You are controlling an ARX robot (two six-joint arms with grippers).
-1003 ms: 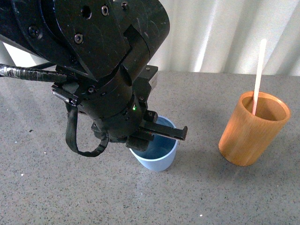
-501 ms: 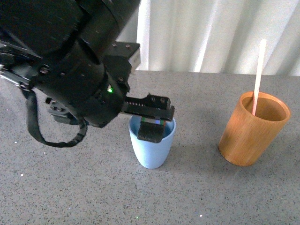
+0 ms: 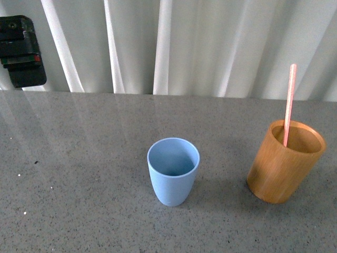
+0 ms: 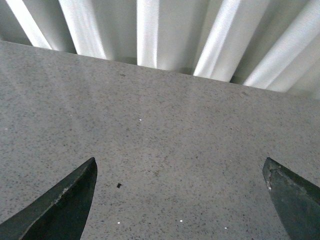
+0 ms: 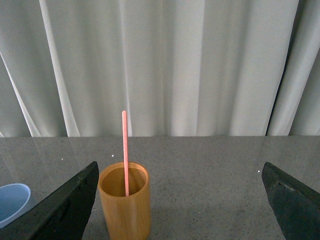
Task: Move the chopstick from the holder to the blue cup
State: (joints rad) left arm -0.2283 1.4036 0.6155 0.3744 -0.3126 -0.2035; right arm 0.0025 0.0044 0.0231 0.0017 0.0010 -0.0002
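The single pink chopstick (image 3: 288, 105) stands in the round bamboo holder (image 3: 284, 163), its lower part inside against the far wall and its upper part rising well above the rim, almost upright with a slight lean. The holder sits upright on the grey speckled desk (image 3: 79, 174) on the robot's right side, and the blue cup (image 3: 173, 171) stands upright near the middle of the desk, to the left of the holder and clearly apart from it, mouth open upward. Pleated white curtains (image 3: 210, 47) hang behind the far edge of the desk. A black device (image 3: 18, 50) shows at the upper left of the front view, in front of the curtain; what it is cannot be told. In the left wrist view the left end effector (image 4: 180, 200) is spread wide, its two dark fingers (image 4: 65, 205) at opposite lower corners with only bare desk between them. The right end effector (image 5: 180, 200) is likewise spread wide and holds nothing; its camera looks across the desk at the holder (image 5: 125, 202) with the chopstick (image 5: 125, 150) in it, and an edge of the blue cup (image 5: 10, 202) shows beside the holder, not touching it
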